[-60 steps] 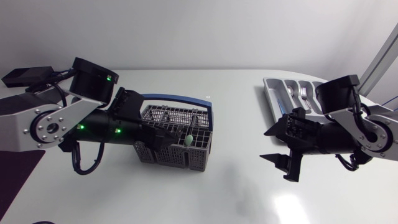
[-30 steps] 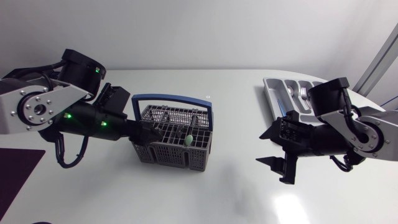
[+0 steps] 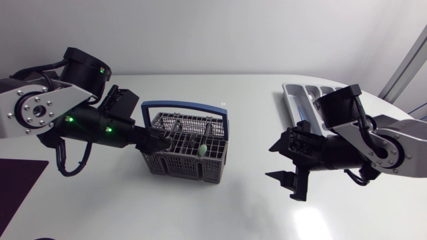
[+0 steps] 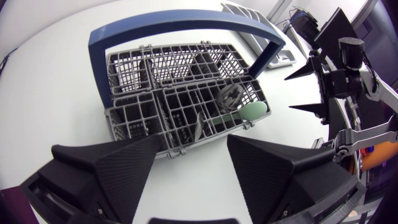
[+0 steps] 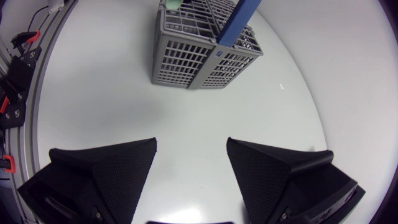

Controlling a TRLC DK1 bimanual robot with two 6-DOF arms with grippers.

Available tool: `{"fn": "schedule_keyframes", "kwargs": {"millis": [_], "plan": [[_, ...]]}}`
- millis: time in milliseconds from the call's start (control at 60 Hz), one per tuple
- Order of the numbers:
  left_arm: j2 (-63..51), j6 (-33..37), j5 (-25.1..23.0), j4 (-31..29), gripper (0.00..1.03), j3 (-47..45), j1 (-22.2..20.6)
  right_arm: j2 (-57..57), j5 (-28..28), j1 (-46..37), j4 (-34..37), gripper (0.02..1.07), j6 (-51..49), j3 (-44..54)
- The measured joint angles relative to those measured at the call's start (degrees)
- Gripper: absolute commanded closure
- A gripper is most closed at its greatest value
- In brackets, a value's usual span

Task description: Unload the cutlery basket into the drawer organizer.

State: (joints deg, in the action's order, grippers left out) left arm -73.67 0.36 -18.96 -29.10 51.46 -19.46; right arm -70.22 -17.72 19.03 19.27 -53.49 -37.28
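Note:
The grey cutlery basket [image 3: 190, 152] with a blue handle [image 3: 185, 105] stands left of the table's middle. A pale green spoon [image 3: 201, 151] and a grey utensil [image 4: 231, 98] lie in its compartments. My left gripper [image 3: 157, 141] is at the basket's left side, open; in the left wrist view its fingers [image 4: 118, 163] straddle the basket's near edge [image 4: 163, 147] without touching it. My right gripper [image 3: 275, 162] hangs open over bare table, right of the basket, with nothing between its fingers. The grey drawer organizer [image 3: 297, 95] lies at the back right, partly hidden by my right arm.
Bare white tabletop [image 3: 247, 200] stretches between the basket and my right gripper and along the front. A dark mat [image 3: 17, 183] lies at the front left edge. In the right wrist view the basket [image 5: 199, 59] stands well ahead of the fingers.
My right arm has moved left, away from the organizer and toward the basket. My left arm's elbow has swung back while its gripper stays at the basket's left side, fingers slightly narrower.

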Motion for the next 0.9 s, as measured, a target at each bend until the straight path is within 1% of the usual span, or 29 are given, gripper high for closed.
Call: {"fn": "schedule_keyframes", "kwargs": {"millis": [117,133,150,167,200,483,633,667,733,750,767,783,900], "plan": [[-0.1,0.7,-0.3,0.0,0.36,0.3,0.4,0.0,0.4,1.5,0.0,0.25,1.0,0.0],[-0.2,0.8,-0.3,0.0,0.39,0.4,0.5,0.0,0.5,1.6,0.0,0.25,1.1,0.0],[-0.3,1.0,-0.3,0.0,0.39,0.4,0.5,-0.1,0.7,1.9,0.0,0.25,1.3,0.0],[-0.4,1.1,-0.3,0.0,0.43,0.4,0.5,-0.1,0.7,2.0,0.0,0.25,1.3,0.0],[-0.7,1.2,-0.3,0.0,0.45,0.4,0.5,-0.3,0.8,2.3,0.0,0.25,1.5,0.0],[-2.8,1.2,-0.8,0.9,0.45,0.4,0.5,-1.0,1.3,4.5,-0.2,0.25,3.5,0.0],[-4.0,1.2,-0.8,2.3,0.46,0.4,-0.4,-1.8,1.3,4.7,-0.5,0.25,3.9,0.0],[-4.2,1.2,-0.8,2.4,0.5,0.5,-0.6,-1.8,1.3,4.7,-0.5,0.25,3.9,0.0],[-4.5,1.2,-1.0,3.1,0.63,0.5,-0.9,-1.8,1.3,4.9,-0.7,0.25,3.9,0.0],[-4.6,1.2,-1.0,3.3,0.7,0.5,-0.9,-1.8,1.3,4.9,-0.7,0.25,3.9,0.0],[-4.7,1.2,-1.0,3.7,0.73,0.5,-1.0,-1.8,1.3,4.9,-0.7,0.25,3.9,0.0],[-4.7,1.2,-1.0,3.9,0.78,0.5,-1.0,-1.8,1.3,4.9,-0.7,0.26,3.9,0.0],[-5.1,1.2,-1.0,5.2,0.79,0.5,-1.0,-1.8,1.3,4.9,-1.1,0.25,3.9,0.0]]}}
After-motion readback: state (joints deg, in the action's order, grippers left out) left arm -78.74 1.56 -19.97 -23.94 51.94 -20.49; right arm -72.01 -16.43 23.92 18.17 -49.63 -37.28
